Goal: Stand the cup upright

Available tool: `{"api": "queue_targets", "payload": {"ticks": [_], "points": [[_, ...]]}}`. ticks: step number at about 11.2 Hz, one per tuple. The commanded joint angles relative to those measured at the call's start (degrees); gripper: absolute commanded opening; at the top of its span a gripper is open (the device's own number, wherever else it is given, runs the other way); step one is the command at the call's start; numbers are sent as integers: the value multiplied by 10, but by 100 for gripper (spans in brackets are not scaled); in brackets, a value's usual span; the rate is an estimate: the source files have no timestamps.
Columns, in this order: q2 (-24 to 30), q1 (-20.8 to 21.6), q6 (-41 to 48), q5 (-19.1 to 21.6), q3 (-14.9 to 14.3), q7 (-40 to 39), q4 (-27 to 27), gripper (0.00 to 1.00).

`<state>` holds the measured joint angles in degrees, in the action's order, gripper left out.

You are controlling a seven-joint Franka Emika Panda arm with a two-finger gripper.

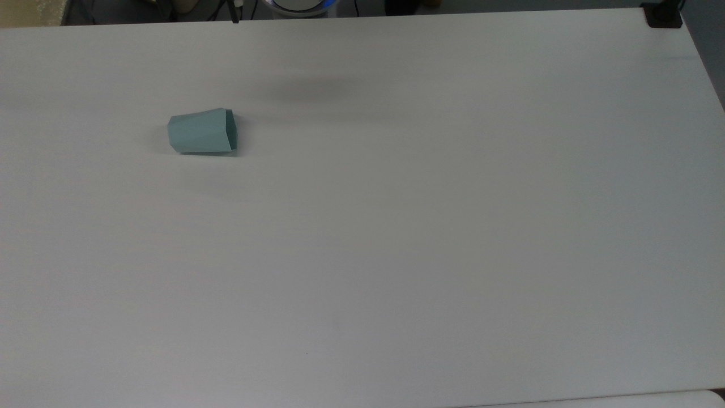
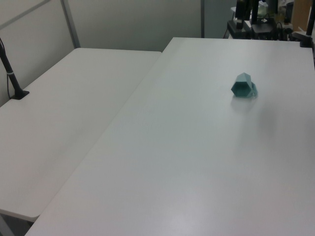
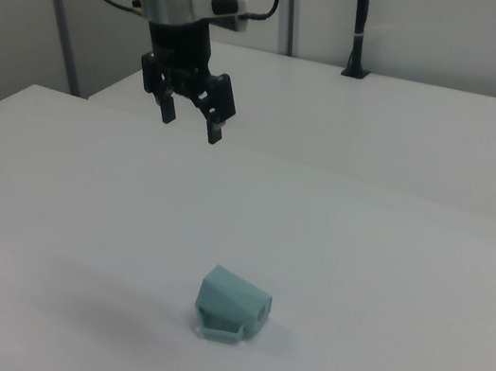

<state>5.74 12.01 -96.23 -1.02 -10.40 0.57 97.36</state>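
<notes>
The pale teal faceted cup [image 1: 202, 131] lies on its side on the white table [image 1: 396, 226], its mouth toward the top view's right. In the left view the cup [image 2: 244, 86] shows its open mouth toward the camera. In the right view the cup [image 3: 232, 306] rests with its small handle down at the front and its narrow base toward the right view's right. My gripper [image 3: 192, 123] hangs open high above the table, well behind the cup and to the right view's left of it, with nothing between its fingers.
A second white table [image 2: 64, 113] adjoins on the left view's left, with a black post clamp [image 2: 15, 88] at its edge. A black clamp [image 1: 662, 17] sits at the top view's far right corner. Equipment [image 2: 256, 19] stands beyond the table's far end.
</notes>
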Motion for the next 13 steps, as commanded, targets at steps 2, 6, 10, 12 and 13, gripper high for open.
{"api": "queue_targets", "payload": {"ticks": [2,6,10,12,13], "points": [[12,-5,47,-40,12,-41,2,100],[13,-7,54,-36,9,-29,2,100],[4,7,47,-49,15,-7,12,100],[6,35,41,-102,15,41,27,100],[6,48,41,-112,15,60,32,100]]}}
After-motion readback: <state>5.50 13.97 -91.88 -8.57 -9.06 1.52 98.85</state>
